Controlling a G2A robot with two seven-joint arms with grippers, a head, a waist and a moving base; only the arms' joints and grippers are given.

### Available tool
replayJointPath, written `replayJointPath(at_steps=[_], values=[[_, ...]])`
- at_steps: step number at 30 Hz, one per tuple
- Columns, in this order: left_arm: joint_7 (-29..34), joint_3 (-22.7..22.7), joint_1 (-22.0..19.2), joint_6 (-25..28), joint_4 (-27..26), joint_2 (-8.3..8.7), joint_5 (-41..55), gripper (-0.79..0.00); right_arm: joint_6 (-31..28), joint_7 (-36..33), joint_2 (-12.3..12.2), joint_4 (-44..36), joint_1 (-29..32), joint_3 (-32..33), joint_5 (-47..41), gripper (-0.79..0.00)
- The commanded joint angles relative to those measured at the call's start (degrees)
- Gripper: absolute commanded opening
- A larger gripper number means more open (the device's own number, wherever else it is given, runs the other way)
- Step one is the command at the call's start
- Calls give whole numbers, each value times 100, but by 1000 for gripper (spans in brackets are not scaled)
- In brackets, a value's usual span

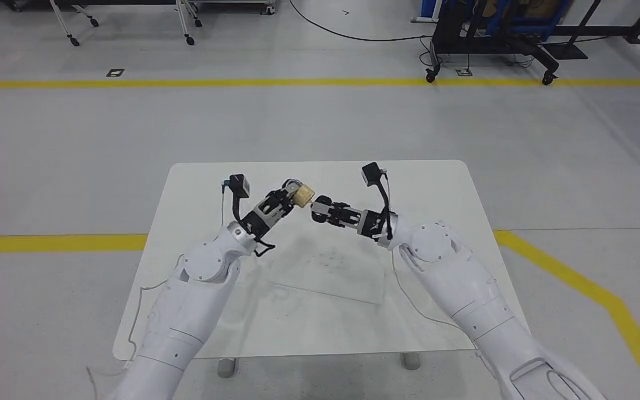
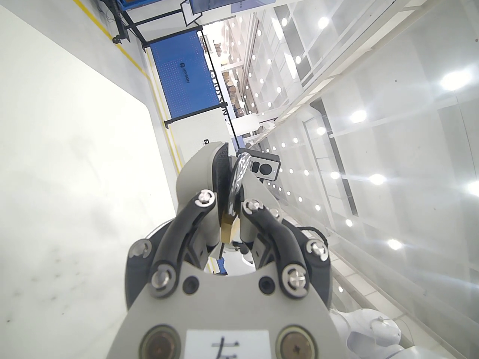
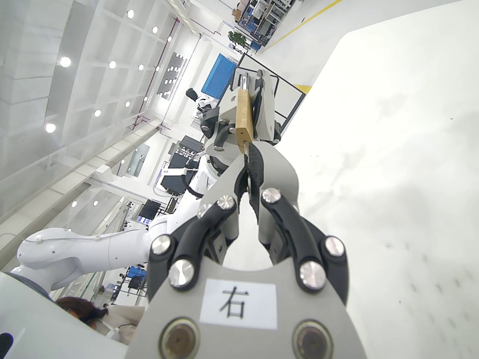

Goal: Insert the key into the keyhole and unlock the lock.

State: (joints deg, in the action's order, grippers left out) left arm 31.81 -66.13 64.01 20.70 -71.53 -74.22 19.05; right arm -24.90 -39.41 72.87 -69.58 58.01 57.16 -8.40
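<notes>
Looking down from the top, both arms meet over the middle of the counter (image 1: 200, 220). The left claw (image 1: 291, 197) is closed on the gold lock (image 1: 300, 193). The right claw (image 1: 322, 208) is just beside it, tip to tip.

From the left wrist, the left claw (image 2: 234, 168) squeezes the lock (image 2: 229, 227) from both sides.

From the right wrist, the right claw (image 3: 248, 153) pinches the little key (image 3: 245, 147) tight. The lock (image 3: 243, 117) is straight ahead of it. Its long side points the same way as the key. The key touches the lock's near end, where it goes in. I cannot tell how deep it is. I think the next move is a straight push, then a turn.
</notes>
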Motion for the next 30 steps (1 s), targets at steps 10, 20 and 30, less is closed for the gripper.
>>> replayJointPath(at_steps=[10, 20, 30], values=[[-207, 29, 39, 142, -54, -4, -435, -785, 131, 41, 10, -49, 11, 12, 73, -785], [34, 16, -65, -395, 111, -22, -38, -785, 162, 18, 10, -91, 31, 31, 141, -785], [102, 21, -100, -448, 121, -25, -122, -785, 296, -53, 15, -54, 11, 23, 198, -785]])
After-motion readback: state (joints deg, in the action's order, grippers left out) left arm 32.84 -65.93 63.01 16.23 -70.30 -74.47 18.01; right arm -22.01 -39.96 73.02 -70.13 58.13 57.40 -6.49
